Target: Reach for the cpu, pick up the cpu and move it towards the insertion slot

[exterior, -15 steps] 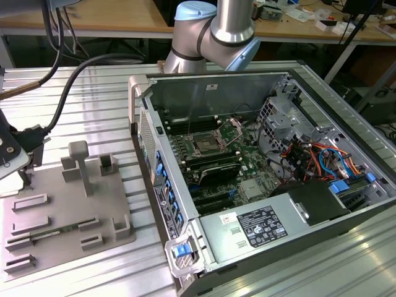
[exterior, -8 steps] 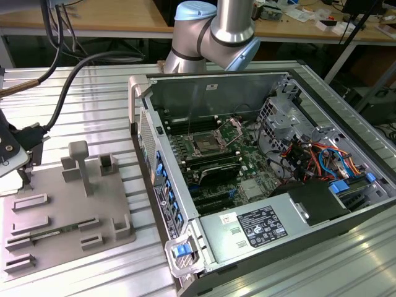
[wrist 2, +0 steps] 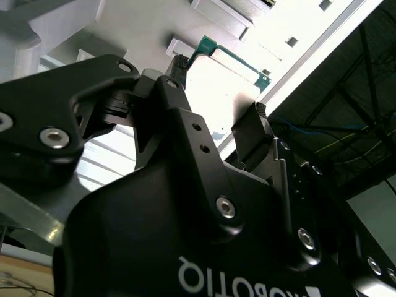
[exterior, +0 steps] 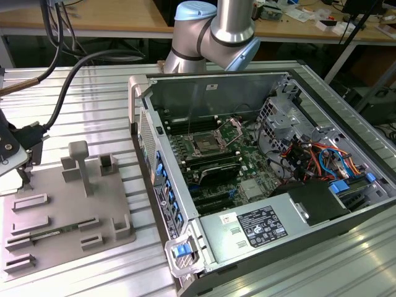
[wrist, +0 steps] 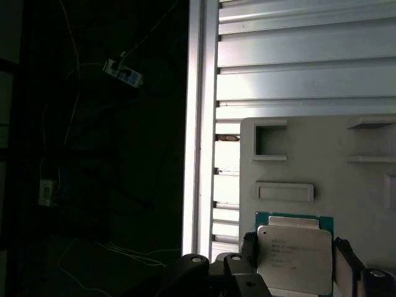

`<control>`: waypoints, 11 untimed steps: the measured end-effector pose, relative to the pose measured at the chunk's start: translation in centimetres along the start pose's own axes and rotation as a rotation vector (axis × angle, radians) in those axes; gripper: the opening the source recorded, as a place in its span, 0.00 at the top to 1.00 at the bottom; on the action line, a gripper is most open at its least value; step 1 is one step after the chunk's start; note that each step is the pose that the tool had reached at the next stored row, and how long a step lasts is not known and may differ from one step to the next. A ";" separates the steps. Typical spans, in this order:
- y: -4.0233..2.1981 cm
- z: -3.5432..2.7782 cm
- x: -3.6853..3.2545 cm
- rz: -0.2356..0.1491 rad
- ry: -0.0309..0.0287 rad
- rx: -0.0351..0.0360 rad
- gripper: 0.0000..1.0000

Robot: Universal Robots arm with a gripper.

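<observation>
My hand [wrist 2: 218,88] is clenched on the cpu [wrist: 294,260], with a black finger [wrist: 249,246] pressed against each of two opposite edges. Its silvery top faces the first wrist view, and a thin green rim shows around it. The cpu is over the grey plastic tray [wrist: 315,142], near the tray's corner by the edge of the slatted counter [wrist: 297,55]. I cannot tell whether it touches the tray. The insertion slot [exterior: 204,146], inside the open computer case [exterior: 210,93], lies well apart from the tray, to the exterior view's right of it.
</observation>
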State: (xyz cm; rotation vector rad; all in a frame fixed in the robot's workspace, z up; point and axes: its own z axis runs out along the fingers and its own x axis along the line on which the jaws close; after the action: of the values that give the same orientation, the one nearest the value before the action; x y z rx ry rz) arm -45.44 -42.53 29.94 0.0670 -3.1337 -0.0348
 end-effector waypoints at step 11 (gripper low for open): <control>0.01 -0.49 -0.02 0.000 0.0004 0.0002 0.45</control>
State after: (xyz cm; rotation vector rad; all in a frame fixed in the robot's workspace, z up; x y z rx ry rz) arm -45.43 -42.53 30.42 0.0671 -3.1333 -0.0345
